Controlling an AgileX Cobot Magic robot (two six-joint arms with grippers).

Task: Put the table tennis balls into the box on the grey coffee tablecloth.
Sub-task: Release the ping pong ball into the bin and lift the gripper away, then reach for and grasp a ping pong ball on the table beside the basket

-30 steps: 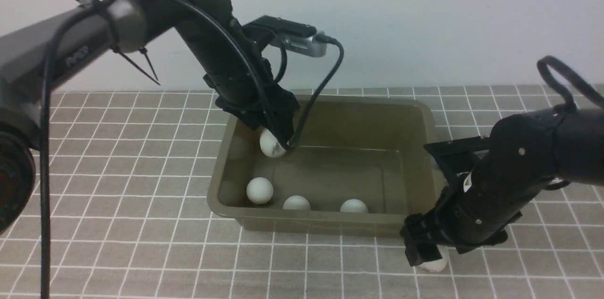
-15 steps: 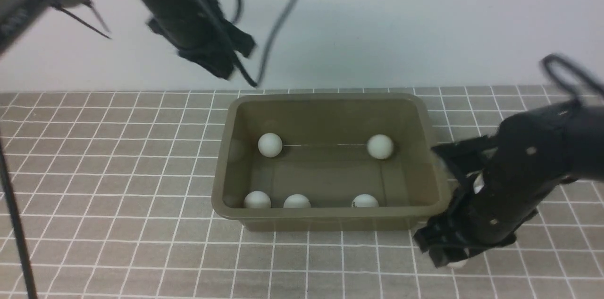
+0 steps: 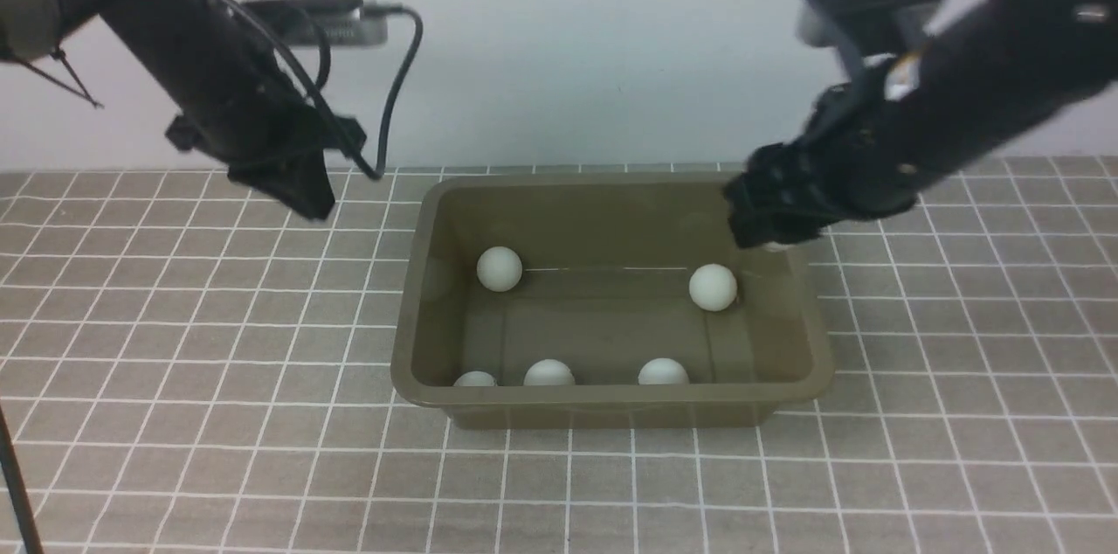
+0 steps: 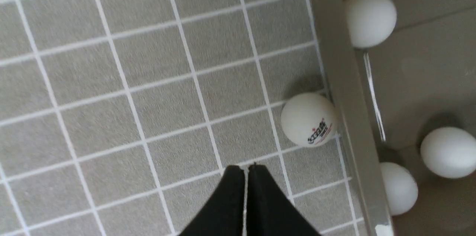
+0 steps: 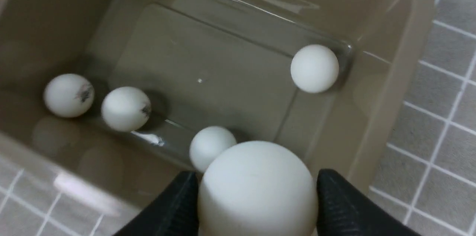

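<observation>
Nearest me, the grey coffee tablecloth (image 3: 603,484) runs along the bottom of the frame, its thin white grid plain to see. Across the middle sits the box (image 3: 603,418), olive-brown and shallow. Low inside it, behind the near wall, I make out three white balls (image 3: 549,373): one at its lower left partly hidden by the rim, one left of centre, one right of centre. Farther back in the box are two more balls (image 3: 500,268), one at the upper left, one towards the right side.

Up at the box's upper right corner, the right end effector (image 3: 770,232) is clamped on another ball (image 5: 257,195), which sits squarely between its two fingertips, in front of the box's wall and rim in the right wrist view. That arm is blurred in the front view.

The left end effector (image 4: 247,174) hangs at the upper left of the frame, fingers together, gripping nothing. The left wrist view shows a ball with a printed logo (image 4: 309,119) near its fingertips, out on the cloth just beside the box; the front view hides it.
</observation>
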